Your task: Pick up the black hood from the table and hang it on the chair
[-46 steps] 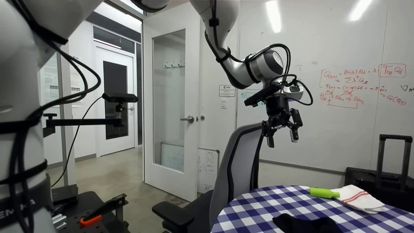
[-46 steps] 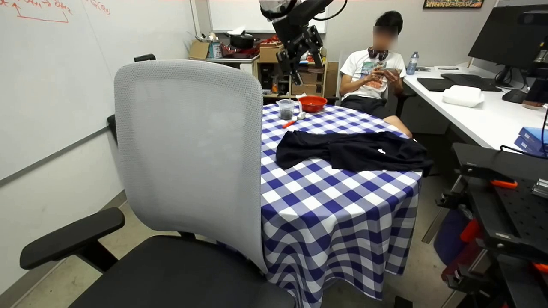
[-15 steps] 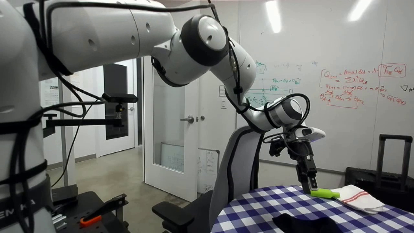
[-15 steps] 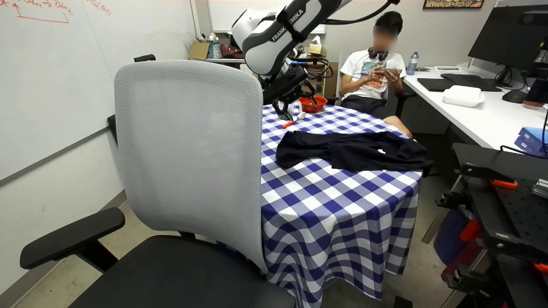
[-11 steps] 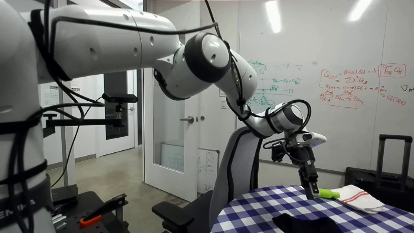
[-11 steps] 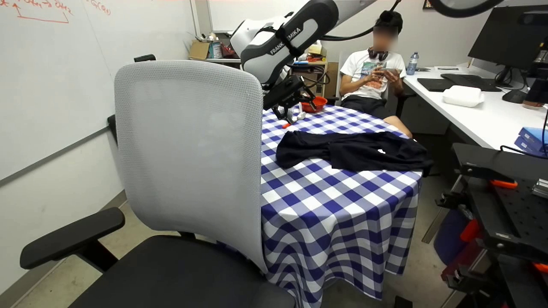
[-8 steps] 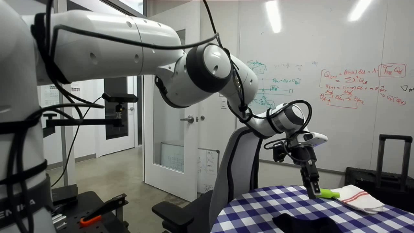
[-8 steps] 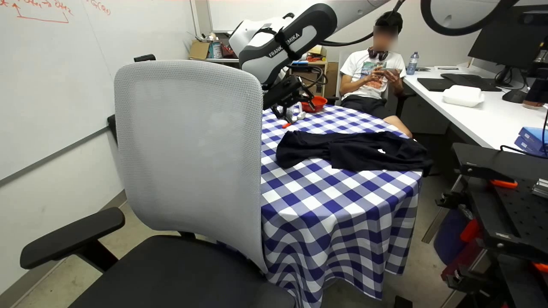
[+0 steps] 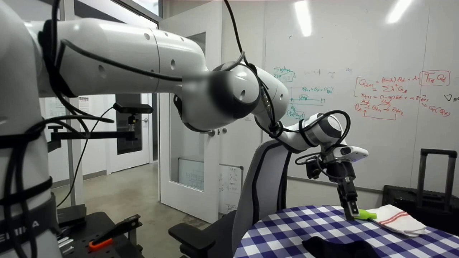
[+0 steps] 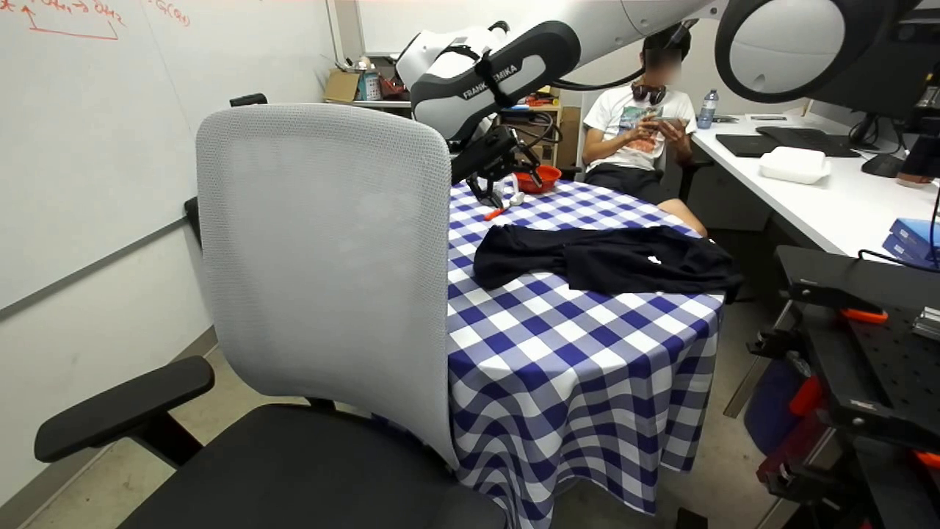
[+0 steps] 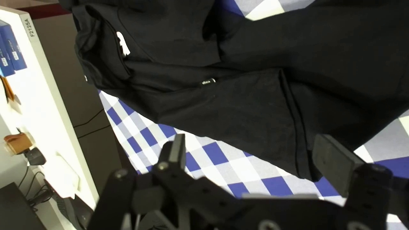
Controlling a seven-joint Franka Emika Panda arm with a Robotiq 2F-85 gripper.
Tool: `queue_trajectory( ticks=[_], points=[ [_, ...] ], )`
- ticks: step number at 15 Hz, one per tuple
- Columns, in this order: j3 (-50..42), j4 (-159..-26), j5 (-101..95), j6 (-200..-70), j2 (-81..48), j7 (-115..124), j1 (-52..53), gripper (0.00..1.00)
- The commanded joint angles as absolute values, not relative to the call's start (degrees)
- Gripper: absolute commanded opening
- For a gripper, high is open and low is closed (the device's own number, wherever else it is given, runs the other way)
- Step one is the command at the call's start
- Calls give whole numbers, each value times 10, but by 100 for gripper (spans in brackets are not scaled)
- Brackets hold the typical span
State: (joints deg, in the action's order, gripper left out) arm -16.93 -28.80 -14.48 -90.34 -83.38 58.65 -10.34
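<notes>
A whiteboard [image 9: 387, 154] marked in red and green was seen at the far side of the room in an exterior view, where a glass-panelled door [image 9: 212, 168] was shown ajar toward the left. A round surface [image 10: 514, 345], draped in blue-and-white check, was occupied by the black hood [image 10: 617, 261], laid in soft folds and stretched to the right-hand edge in an exterior view. The chair [image 10: 323, 250], backed in grey mesh, was placed at the near left of that view. Above the surface the robot's hand [image 11: 254, 156] was held with its fingers [image 11: 329, 166] parted widely; in the wrist view the hood was framed beyond them, and in both exterior views a gap was shown between hand and hood. Toward the far side an orange-handled utensil [image 10: 496, 214] was set near a red bowl [image 10: 551, 180], the bowl partly hidden by the hand. A bright green object [image 9: 366, 214], likewise partly screened, was pictured beside a white towel [image 9: 400, 220] striped in red, with a black case [image 9: 434, 211] seen farther right. Beyond the surface a seated person [image 10: 635, 143], face blurred, was captured dressed in white above and black below.
</notes>
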Motion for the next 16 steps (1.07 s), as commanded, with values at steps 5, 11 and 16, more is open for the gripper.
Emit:
queue_trajectory(
  ticks=[5,11,16],
  points=[
    [-104,-254,-68,-946,-828,518,-140,100],
    [-65,-260,-20,-1013,-832,408,-165,100],
    [-75,-238,-24,-990,-866,365,-161,96]
  ],
)
